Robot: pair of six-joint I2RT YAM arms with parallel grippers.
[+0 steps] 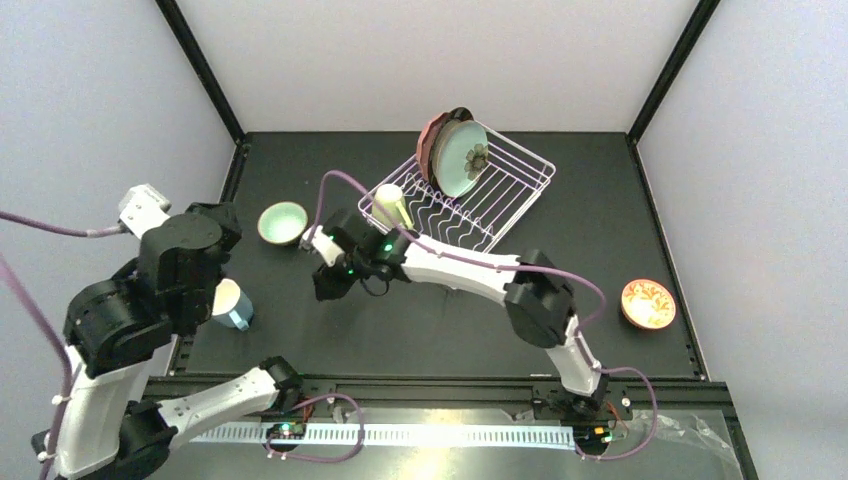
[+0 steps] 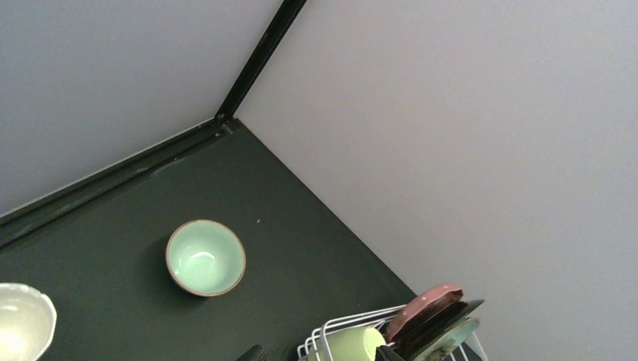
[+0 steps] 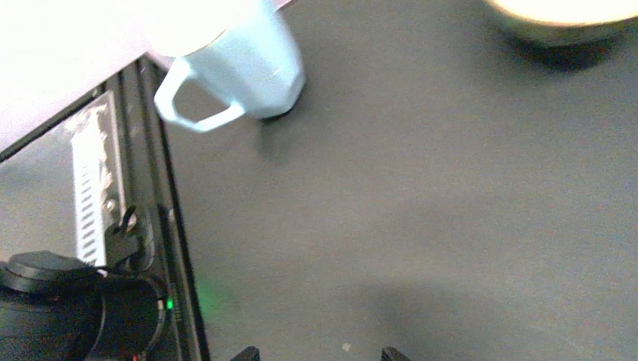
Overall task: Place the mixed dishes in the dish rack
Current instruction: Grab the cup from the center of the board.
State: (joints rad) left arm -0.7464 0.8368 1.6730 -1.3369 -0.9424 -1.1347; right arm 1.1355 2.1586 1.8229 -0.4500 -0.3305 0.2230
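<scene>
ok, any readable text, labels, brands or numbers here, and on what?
No readable text in any view.
The mint flowered plate in the white wire dish rack: flower motif, no lettering.
The small orange-patterned bowl: pattern only.
The light-blue ceramic mug: plain.
The white slotted strip at the near edge: slots, no marks.

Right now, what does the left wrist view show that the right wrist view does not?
Only the left wrist: a corner of the dish rack, holding the cream mug and the plates. Only the right wrist: the handle and side of the light-blue mug, and the right gripper, tips apart. Both: the table and, probably, the pale-green bowl, cut off at the right view's top edge.
</scene>
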